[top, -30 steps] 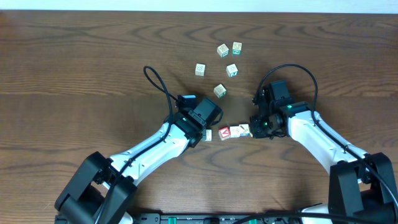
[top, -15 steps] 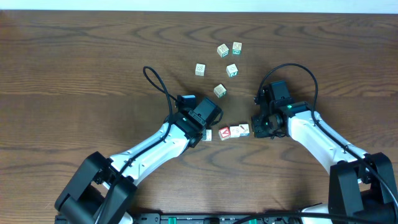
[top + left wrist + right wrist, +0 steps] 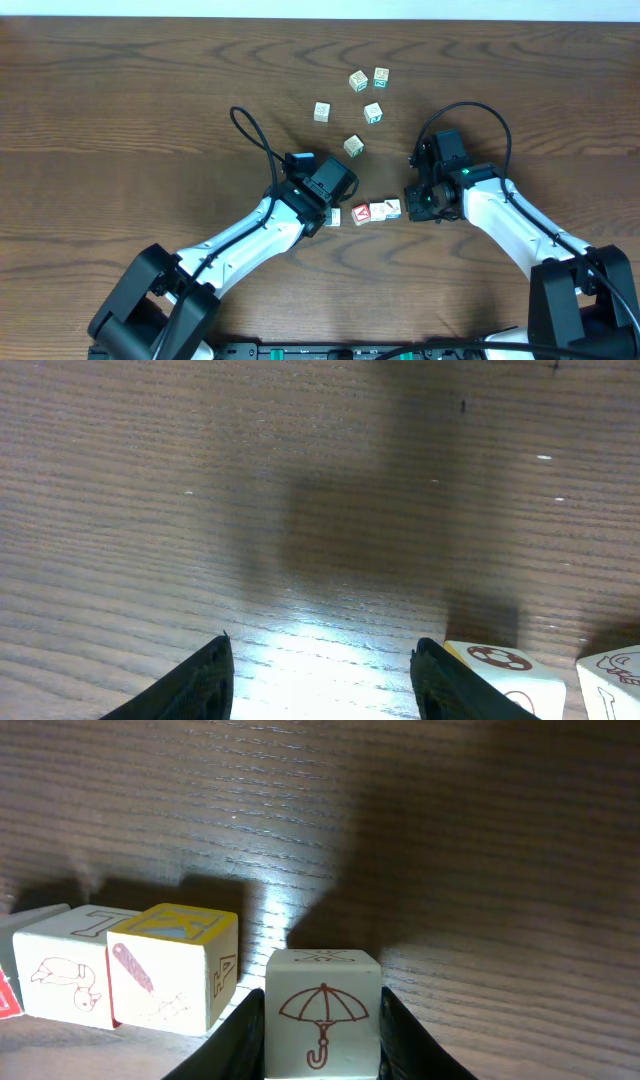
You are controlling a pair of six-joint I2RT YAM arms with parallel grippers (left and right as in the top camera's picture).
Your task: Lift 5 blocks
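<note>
The left arm [image 3: 250,240] stretches from its base at the lower left up and to the right. The left gripper [image 3: 322,690] sits low at the end of it, its two dark fingers spread apart with nothing between them. The right arm [image 3: 500,215] stretches from the lower right up and to the left, bent at the wrist so the right gripper [image 3: 322,1040] points down at the table, its fingers flush against both sides of a block [image 3: 322,990].
</note>
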